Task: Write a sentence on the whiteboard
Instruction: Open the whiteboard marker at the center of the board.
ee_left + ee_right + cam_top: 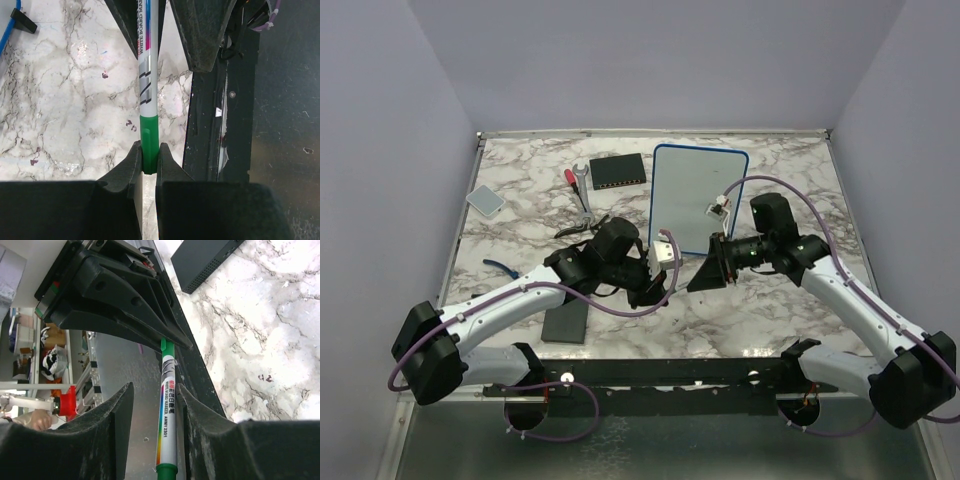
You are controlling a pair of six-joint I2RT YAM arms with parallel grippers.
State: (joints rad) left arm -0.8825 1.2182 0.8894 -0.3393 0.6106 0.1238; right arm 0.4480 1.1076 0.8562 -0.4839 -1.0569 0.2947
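The whiteboard (698, 195), white with a blue frame, stands at the back middle of the table; no sentence shows on its face. My left gripper (658, 290) is just in front of the board. It is shut on the green cap (149, 145) of a white marker (148, 75). My right gripper (708, 272) faces it from the right. In the right wrist view its open fingers (200, 425) stand on either side of the marker's barrel (167, 425), apart from it on the left and very near it on the right. The left gripper (115, 295) shows beyond.
A black box (620, 171), a red-handled screwdriver, a wrench and pliers (582, 226) lie left of the board. A grey pad (485, 199) is at far left. A black slab (565, 325) lies near the front edge, under the left arm.
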